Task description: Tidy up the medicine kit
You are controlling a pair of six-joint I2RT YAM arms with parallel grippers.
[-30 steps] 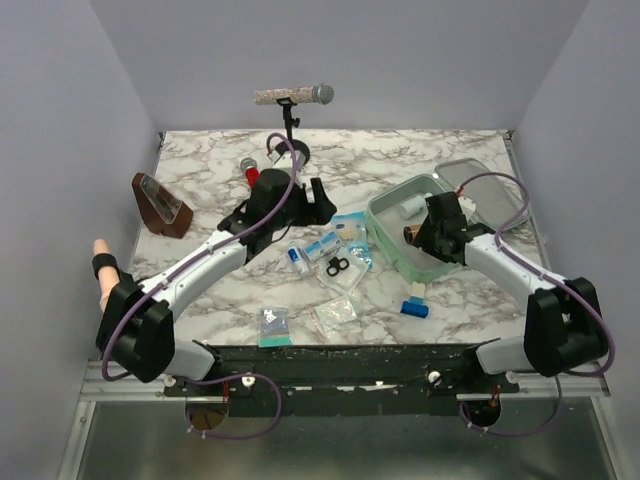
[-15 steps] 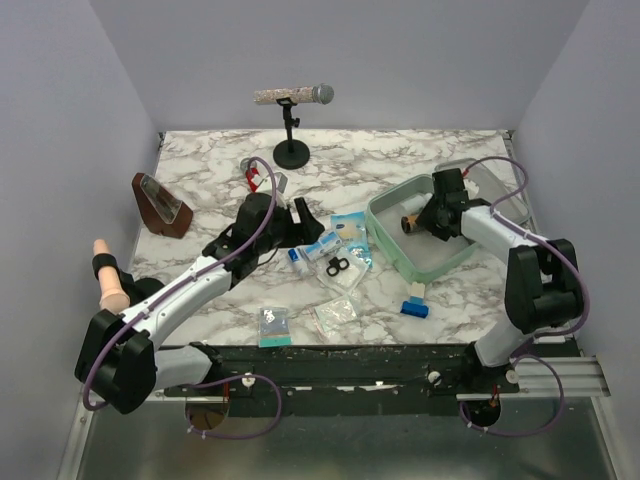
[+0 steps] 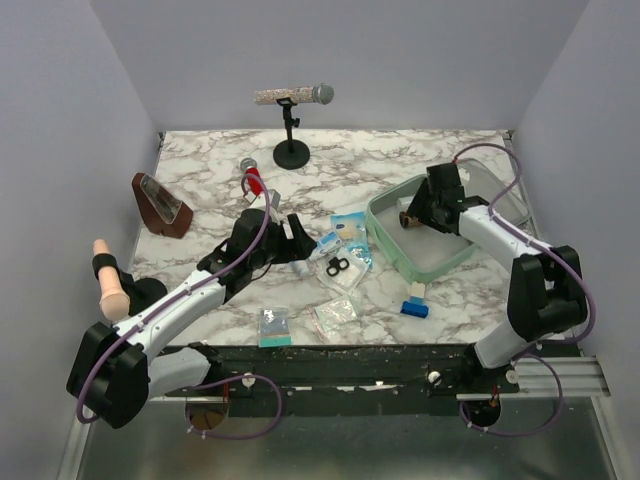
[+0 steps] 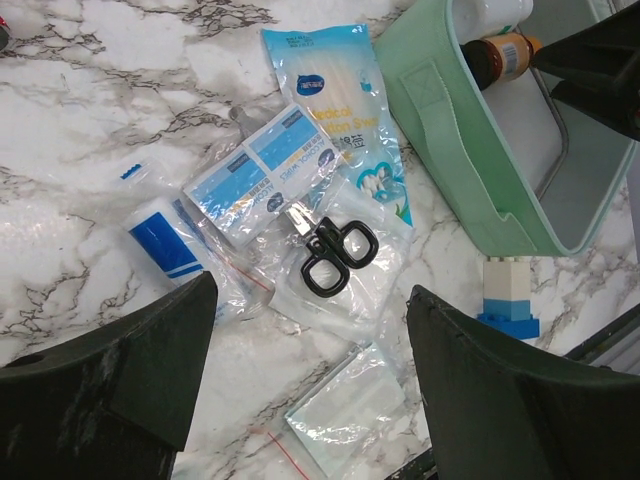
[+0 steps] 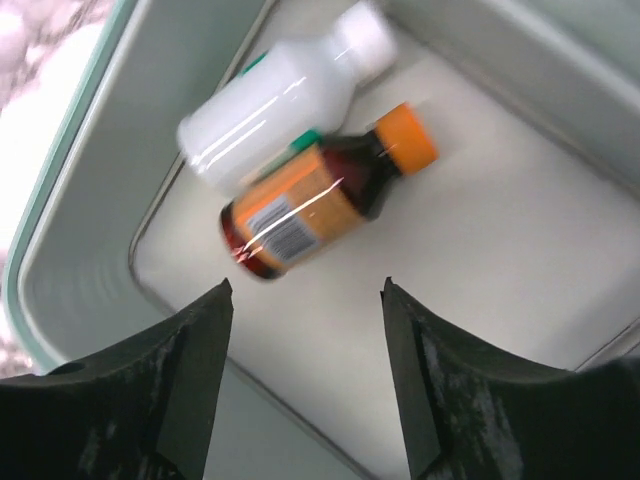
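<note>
Bottles lie on their sides in the open medicine kit (image 3: 395, 250) - an amber bottle (image 5: 310, 205) with an orange cap and a white bottle (image 5: 270, 110), touching each other at the left end of the tray. The mint-green kit sits on the right half of the bench (image 3: 200, 160), near the right edge, with its lid (image 3: 488, 188) laid back toward the far right corner. The right fingers (image 5: 140, 400) hang over the two bottles, spread apart and gripping nothing.

The left fingers (image 4: 120, 380) hover above the middle of the bench, also spread wide and empty. Below them, just left of the kit, is a loose heap of supplies: small black-handled scissors (image 4: 335, 255) lying on clear bags, a pair of blue-and-white packets (image 4: 265, 175), a bag of cotton swabs (image 4: 345, 110) and a wrapped blue-and-white roll (image 4: 165, 245). A small stack of blue and cream toy bricks stands just beside the kit's near wall. A clear zip bag (image 4: 345, 415) lies closer to the near edge.
</note>
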